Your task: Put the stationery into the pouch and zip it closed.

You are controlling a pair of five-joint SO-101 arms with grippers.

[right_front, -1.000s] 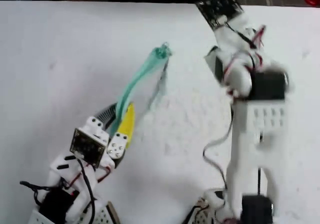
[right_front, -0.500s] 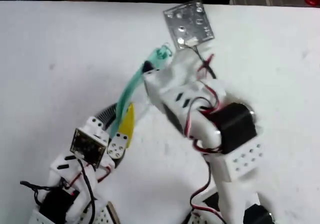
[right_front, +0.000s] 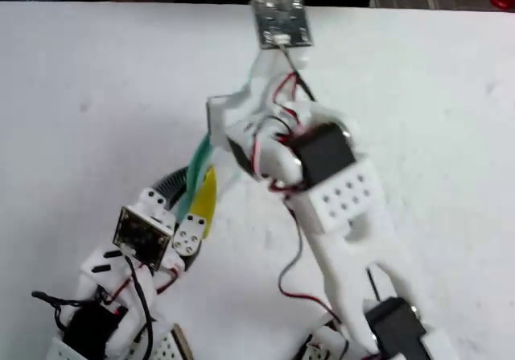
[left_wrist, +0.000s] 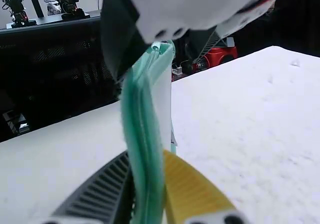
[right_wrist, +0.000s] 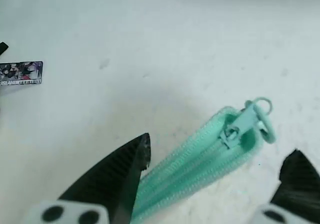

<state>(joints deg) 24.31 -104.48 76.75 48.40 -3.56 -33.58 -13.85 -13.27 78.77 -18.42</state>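
At the lower left of the high view the left gripper point(right_front: 191, 215) is clenched on the near end of the pouch point(right_front: 198, 160), holding it on edge over the table point(right_front: 80, 94). The pouch's long axis, its green zip edge, runs from there up and rightward to the frame's centre, where the right arm point(right_front: 322, 175) bends over the far end and covers it. The right wrist view supplies what is hidden: the right gripper point(right_wrist: 220, 156) is spread wide, one finger on either side of the zip edge, grasping nothing. The zip pull point(right_wrist: 259, 115) sits at the pouch's very tip between them. That arm is plainly the nearer to the pull, so the next move likely turns on bringing its fingers onto the ring.
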